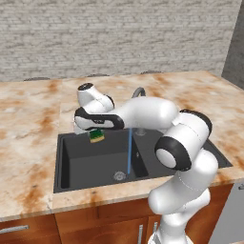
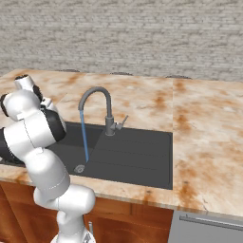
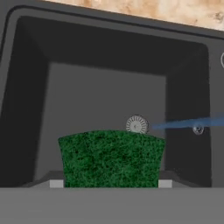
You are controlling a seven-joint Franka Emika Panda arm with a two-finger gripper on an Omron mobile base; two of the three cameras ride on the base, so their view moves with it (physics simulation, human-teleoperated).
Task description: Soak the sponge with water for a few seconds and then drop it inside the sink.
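Observation:
My gripper [image 1: 96,132] is shut on the sponge [image 1: 97,136], a small green block with a yellow side, and holds it above the back left of the sink [image 1: 71,157]. The water [image 1: 129,150] falls as a thin blue stream from the curved faucet [image 1: 138,91], to the right of the sponge and apart from it. In the hand view the green sponge [image 3: 111,157] sits between my gripper's [image 3: 110,183] fingertips [image 3: 56,183], over the dark basin [image 3: 26,109]. Beyond the sponge there lie the drain [image 3: 136,125] and the water [image 3: 183,124].
The sink [image 2: 137,156] is set in a marbled counter [image 1: 28,119] with a brick wall behind. Its flat drainboard [image 2: 142,142] lies right of the faucet [image 2: 97,95] and water [image 2: 84,137]. The drain [image 1: 119,176] sits near the basin's front. Wooden cabinets [image 1: 95,224] stand below.

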